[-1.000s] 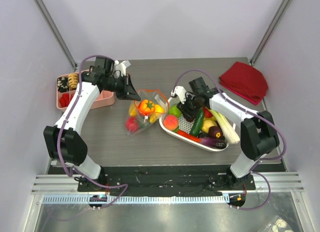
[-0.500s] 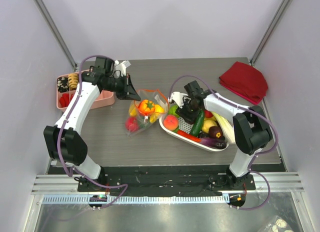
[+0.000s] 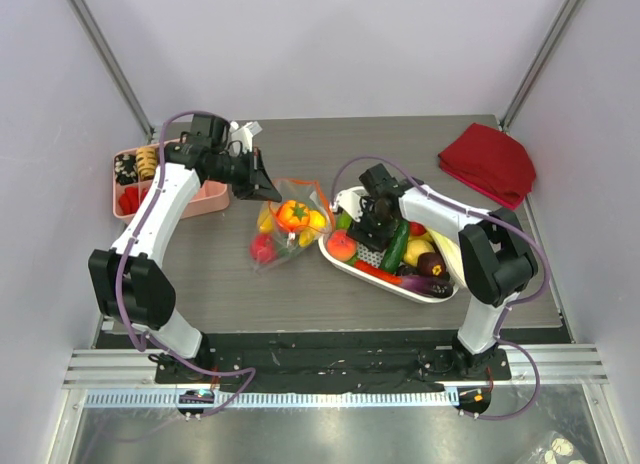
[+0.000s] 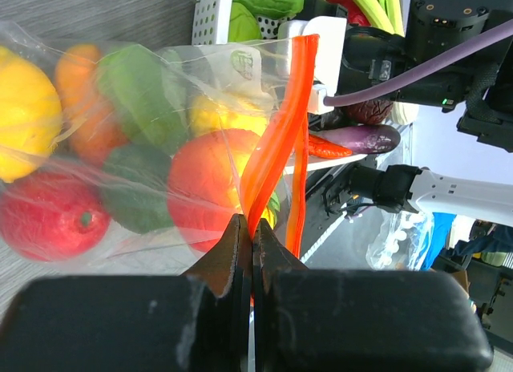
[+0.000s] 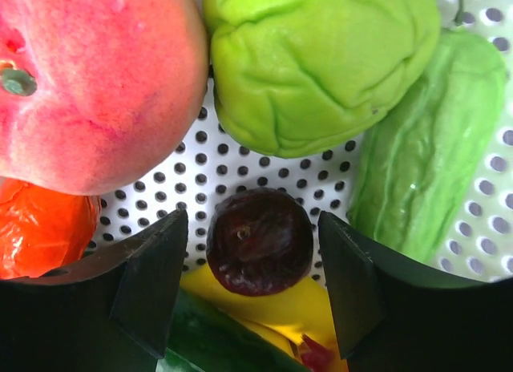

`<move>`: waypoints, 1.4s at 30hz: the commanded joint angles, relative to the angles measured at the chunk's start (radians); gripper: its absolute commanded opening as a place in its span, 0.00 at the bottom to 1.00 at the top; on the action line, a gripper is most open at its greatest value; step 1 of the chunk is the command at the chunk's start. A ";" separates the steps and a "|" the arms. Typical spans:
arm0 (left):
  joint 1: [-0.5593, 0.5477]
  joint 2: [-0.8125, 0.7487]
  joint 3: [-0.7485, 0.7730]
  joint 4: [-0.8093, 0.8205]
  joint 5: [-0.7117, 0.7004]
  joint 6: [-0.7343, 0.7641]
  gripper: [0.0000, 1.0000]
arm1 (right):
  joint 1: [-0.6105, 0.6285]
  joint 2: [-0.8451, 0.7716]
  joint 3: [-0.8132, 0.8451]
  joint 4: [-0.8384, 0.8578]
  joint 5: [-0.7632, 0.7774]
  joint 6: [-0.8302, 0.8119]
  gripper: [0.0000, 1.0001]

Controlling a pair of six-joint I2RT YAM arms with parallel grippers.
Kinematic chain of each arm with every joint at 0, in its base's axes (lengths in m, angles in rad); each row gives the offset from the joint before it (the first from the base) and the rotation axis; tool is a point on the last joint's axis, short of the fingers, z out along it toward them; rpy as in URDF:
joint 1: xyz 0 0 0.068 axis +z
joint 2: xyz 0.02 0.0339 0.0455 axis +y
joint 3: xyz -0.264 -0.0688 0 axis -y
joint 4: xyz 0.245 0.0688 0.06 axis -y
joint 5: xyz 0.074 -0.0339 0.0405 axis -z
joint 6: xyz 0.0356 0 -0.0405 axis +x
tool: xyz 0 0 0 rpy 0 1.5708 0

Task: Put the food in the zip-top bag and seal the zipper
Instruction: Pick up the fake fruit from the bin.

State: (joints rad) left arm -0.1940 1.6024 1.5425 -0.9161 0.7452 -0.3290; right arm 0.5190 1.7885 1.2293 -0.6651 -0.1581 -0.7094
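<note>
Robot arms at a zip-top bag (image 3: 290, 229) and basket (image 5: 200, 183).
Left gripper (image 4: 251, 228) pinches the zipper (image 4: 276, 131); right gripper (image 5: 252, 221), open, straddles a dark fruit (image 5: 260, 244).

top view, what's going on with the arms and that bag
The left gripper is shut on the red-orange zipper strip of the clear plastic bag, which holds several toy fruits. The right gripper hangs open over the white perforated basket, fingers either side of a small dark red round fruit.
</note>
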 commanded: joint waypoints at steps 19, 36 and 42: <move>0.034 -0.024 0.022 0.000 0.043 0.004 0.00 | 0.013 0.014 0.210 -0.205 -0.014 -0.013 0.70; 0.034 -0.009 0.031 0.003 0.043 -0.007 0.00 | 0.038 0.080 0.113 -0.171 0.106 -0.068 0.70; 0.036 -0.002 0.034 0.006 0.045 -0.007 0.00 | 0.036 0.060 0.142 -0.172 0.091 -0.052 0.50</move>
State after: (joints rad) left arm -0.1631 1.6028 1.5425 -0.9180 0.7624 -0.3340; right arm 0.5507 1.8732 1.3407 -0.8425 -0.0711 -0.7666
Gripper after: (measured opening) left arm 0.018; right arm 0.581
